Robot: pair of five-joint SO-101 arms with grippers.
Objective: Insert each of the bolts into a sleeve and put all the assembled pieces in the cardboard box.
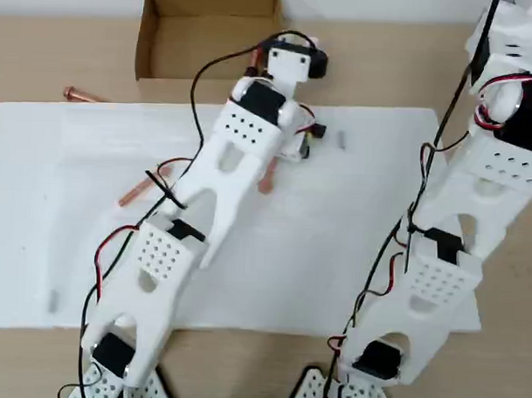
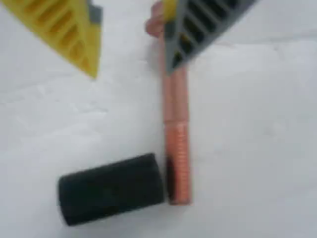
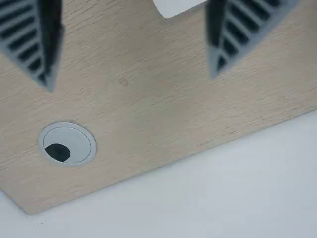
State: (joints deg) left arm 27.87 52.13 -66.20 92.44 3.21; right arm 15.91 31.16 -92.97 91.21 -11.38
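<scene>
A copper bolt [image 2: 176, 144] lies flat on the white sheet [image 2: 257, 148], and a black sleeve [image 2: 111, 191] lies on its side touching the bolt's threaded end. My left gripper [image 2: 131, 72] hovers open over the bolt's head end, its grey finger [image 2: 198, 29] overlapping the bolt and its yellow finger [image 2: 74, 34] off to the side. From above, this gripper [image 1: 298, 148] sits mid-sheet beside that bolt [image 1: 268, 177]. A second bolt [image 1: 144, 188] lies further left. My right gripper [image 3: 132, 80] is open over bare wood, holding nothing.
The cardboard box [image 1: 209, 70] stands open at the table's far edge. A third bolt [image 1: 82, 95] lies on the wood left of it. A small grey piece [image 1: 342, 139] rests on the sheet right of the left gripper. A round cable grommet [image 3: 67, 144] is set in the tabletop.
</scene>
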